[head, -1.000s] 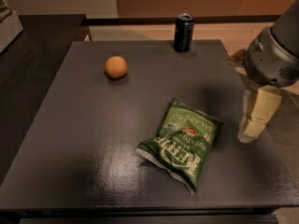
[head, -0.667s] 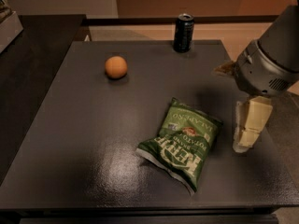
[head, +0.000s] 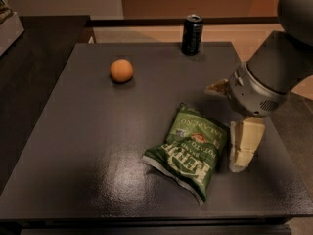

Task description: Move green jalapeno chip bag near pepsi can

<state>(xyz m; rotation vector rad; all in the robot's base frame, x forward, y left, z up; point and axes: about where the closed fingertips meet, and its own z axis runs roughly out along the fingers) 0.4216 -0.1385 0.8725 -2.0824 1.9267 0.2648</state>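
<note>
The green jalapeno chip bag (head: 190,151) lies flat on the dark table (head: 88,131), in the front middle, with its white lettering upside down to the camera. The pepsi can (head: 192,34) stands upright at the table's far edge, well apart from the bag. My gripper (head: 240,160) hangs from the grey arm (head: 266,82) at the right. It points down, just right of the bag's right edge and close above the table. Nothing shows in it.
A round orange fruit (head: 121,70) sits on the table at the back left. A darker counter (head: 34,58) adjoins the table on the left, with a pale box corner (head: 9,26) on it. The table's right edge (head: 288,155) runs near the gripper.
The arm and gripper have moved left and down, from beyond the table's right side to just beside the bag's right edge. The bag, can and orange have not moved.
</note>
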